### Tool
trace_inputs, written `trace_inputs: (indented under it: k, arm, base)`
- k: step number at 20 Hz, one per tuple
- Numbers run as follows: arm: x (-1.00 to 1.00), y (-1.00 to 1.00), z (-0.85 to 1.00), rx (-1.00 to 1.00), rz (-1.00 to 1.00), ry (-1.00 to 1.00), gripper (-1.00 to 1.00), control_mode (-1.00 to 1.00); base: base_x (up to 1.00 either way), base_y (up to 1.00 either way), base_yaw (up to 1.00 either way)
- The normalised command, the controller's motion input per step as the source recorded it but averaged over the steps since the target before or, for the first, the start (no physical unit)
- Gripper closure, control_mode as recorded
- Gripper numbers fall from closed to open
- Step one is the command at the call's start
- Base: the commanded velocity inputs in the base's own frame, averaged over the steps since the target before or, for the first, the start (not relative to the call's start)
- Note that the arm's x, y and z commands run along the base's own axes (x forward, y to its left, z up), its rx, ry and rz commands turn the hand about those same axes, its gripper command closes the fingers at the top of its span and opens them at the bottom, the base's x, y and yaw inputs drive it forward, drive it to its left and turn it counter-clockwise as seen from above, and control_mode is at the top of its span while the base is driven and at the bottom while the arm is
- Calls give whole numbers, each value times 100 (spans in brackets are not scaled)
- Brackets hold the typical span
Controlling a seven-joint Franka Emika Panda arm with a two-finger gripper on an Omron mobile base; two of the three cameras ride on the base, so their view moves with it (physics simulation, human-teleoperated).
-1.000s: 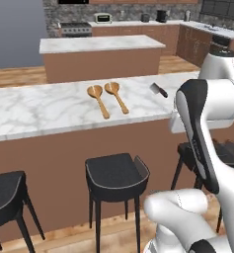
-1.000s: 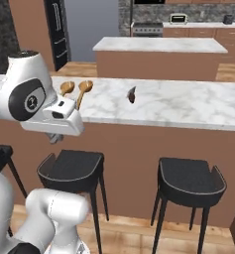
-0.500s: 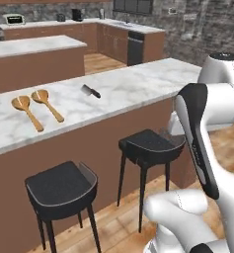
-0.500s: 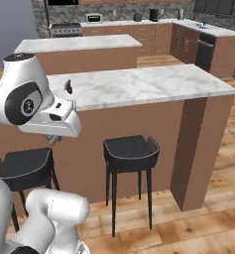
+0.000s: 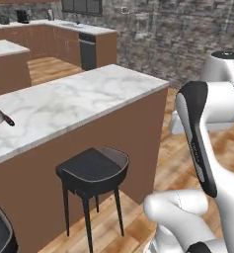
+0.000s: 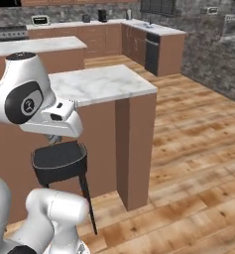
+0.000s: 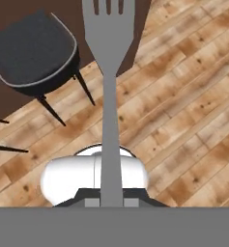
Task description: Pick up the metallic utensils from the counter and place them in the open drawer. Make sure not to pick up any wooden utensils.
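Hand view: grey metal fork [image 7: 107, 72] clamped by its handle in the closed gripper [image 7: 111, 200], tines outward above the wood floor [image 7: 183, 120] and black stool [image 7: 36, 48]; risk: slipping loose if the base jolts.

the white arm rises folded at the side of both base views, its dark-jointed elbow bent and the forearm turned down toward the floor. the hand [image 7: 110, 200] points downward, its fingers clamped shut on the handle of a grey metal fork [image 7: 109, 72] that runs straight out ahead.
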Motion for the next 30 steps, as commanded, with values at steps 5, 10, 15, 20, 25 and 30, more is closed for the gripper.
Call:
trace_inputs:
  k: [5, 10, 15, 20, 25, 30]
  arm:
    - [0, 0, 0, 0, 0, 0, 100, 100]
    - [0, 0, 0, 0, 0, 0, 100, 100]
    - [0, 0, 0, 0, 0, 0, 100, 100]
    - [0, 0, 0, 0, 0, 0, 100, 100]
    - [0, 0, 0, 0, 0, 0, 100, 100]
    - [0, 0, 0, 0, 0, 0, 100, 100]
  base:
    - [94, -100, 0]
    - [77, -100, 5]
    - [81, -100, 11]
    - [87, -100, 10]
    - [100, -100, 18]
    - [100, -99, 32]
